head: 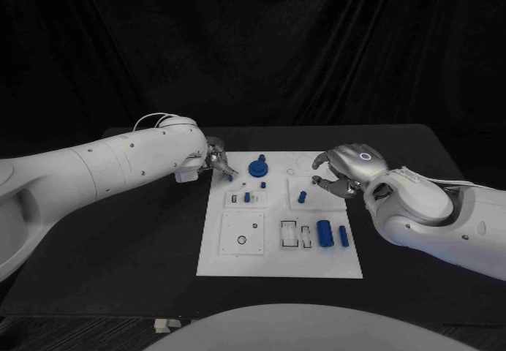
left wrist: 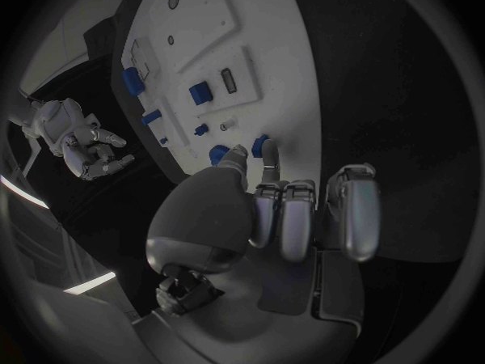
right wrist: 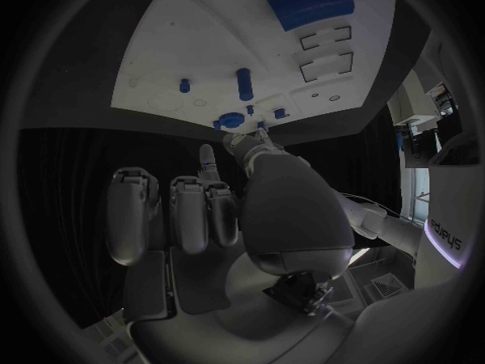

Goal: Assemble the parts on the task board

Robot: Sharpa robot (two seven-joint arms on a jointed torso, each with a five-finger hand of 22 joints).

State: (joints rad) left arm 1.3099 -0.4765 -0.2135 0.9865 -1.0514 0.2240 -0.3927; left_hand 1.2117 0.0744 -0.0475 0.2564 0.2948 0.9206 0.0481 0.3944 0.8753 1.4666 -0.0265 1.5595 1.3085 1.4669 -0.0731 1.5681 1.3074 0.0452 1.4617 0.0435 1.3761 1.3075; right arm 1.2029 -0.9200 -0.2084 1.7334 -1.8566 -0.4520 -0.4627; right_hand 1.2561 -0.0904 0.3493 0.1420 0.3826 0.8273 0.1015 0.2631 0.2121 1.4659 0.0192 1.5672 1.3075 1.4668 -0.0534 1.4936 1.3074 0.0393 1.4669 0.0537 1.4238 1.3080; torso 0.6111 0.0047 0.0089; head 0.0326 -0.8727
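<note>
The white task board point(head: 281, 252) lies in the middle of the black table. My left hand point(head: 215, 161) is at the board's far left corner and hovers over a small blue peg point(head: 230, 175) that stands on the board; the peg point(left wrist: 261, 146) also shows at the fingertips in the left wrist view. Beside it stands a round blue knob point(head: 258, 170). My right hand point(head: 343, 170) hovers over the far right corner with its fingers curled in and nothing visible in them. A blue peg point(head: 303, 196) stands just in front of it.
Nearer me the board carries a large blue block point(head: 325, 234), a slim blue piece point(head: 343, 234), open rectangular slots point(head: 288, 232) and a square plate with a hole point(head: 241, 238). A small blue piece point(head: 247, 197) sits by a slot. Bare black table point(head: 126, 256) surrounds the board.
</note>
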